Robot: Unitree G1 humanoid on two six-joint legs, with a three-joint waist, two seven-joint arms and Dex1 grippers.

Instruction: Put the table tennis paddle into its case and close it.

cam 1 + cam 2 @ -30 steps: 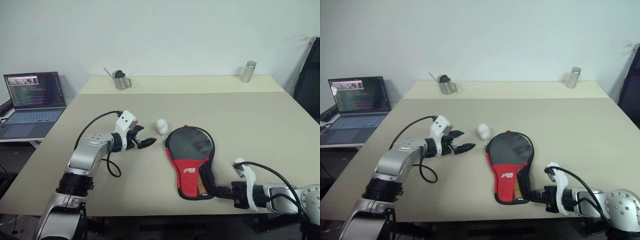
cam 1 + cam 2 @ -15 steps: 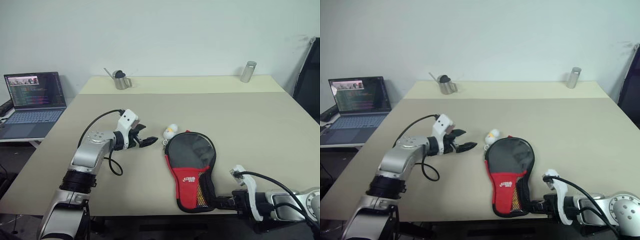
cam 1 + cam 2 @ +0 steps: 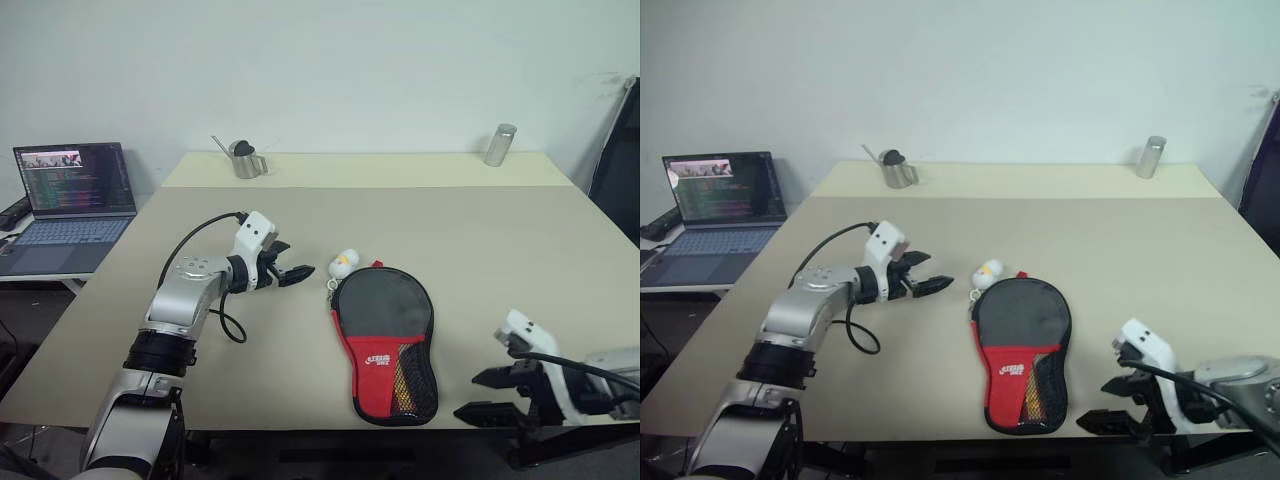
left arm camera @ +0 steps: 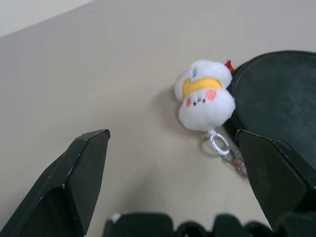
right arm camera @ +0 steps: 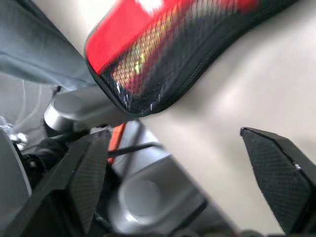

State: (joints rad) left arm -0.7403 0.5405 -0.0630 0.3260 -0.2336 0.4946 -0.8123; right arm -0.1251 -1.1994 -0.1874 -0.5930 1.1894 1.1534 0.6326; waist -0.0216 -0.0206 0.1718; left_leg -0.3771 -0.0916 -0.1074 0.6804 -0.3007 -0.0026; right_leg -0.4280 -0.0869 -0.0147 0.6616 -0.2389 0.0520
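We see the paddle-shaped fabric case, black above and red below with a mesh pocket, lying flat on the wide beige table, its narrow red end at the near edge and just overhanging it. The paddle itself we cannot make out; the case looks filled and its outline shut, but we cannot tell the zipper's state. The fluffy white pompom charm lies on the table touching the round end's upper left rim, joined by a small metal ring.

Our left gripper hovers left of the charm, near but apart, its two black fingers spread wide and empty, pointing toward it. Our right gripper hangs off the near edge, right of the case's red end and clear of it, fingers wide apart with nothing between them.

Bare tabletop lies right of and behind the case. A small metal pitcher and a metal cylinder stand far back; an open laptop sits on a side surface left.
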